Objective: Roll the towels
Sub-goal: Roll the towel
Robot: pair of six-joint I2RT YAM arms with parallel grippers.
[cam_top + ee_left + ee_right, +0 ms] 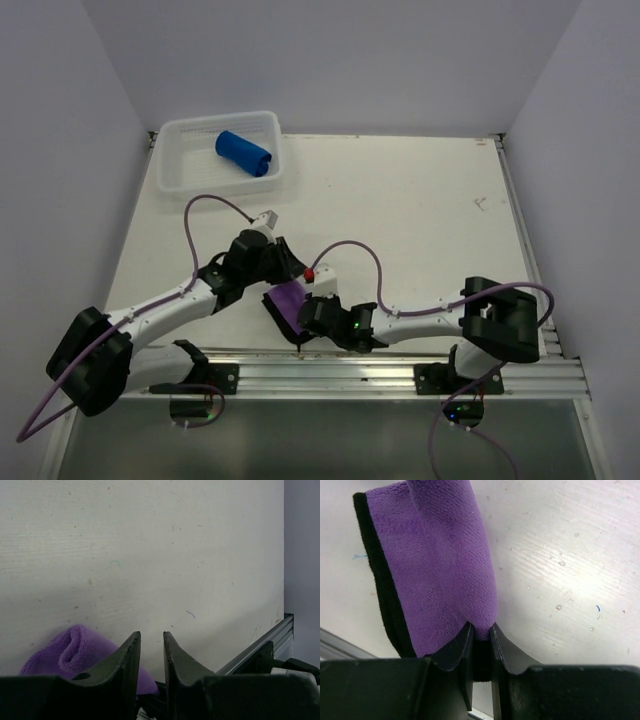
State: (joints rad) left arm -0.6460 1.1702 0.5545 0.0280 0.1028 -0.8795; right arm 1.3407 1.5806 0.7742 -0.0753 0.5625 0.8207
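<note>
While the blue towel (243, 153) already lies as a tight roll inside the white basket (172, 170) at the far left corner of the worktop (420, 220), the purple towel (285, 303) is only partly dealt with, so the task looks to be a little past its halfway mark. What seems to be left is finishing the roll on the purple one; whether it must then join the blue one in the basket cannot be told from the task.

The purple towel sits on the bare worktop near the front rail, between the two hands and well apart from the basket. From the right wrist it shows as a long folded strip of soft, fuzzy cloth with a dark border down one side, running away from the camera. From the left wrist one end shows a loose curl with a hollow in the middle, much slacker than the blue roll.

The right hand (480, 634) is clenched on the near end of the purple towel, with the cloth squeezed between its two fingers. The left hand (151, 645) hangs just beside the curled end. Its fingers stand a narrow slot apart, and the worktop shows through the gap at the tips, so it appears to grasp nothing, though its lower part is too dark to be sure.
</note>
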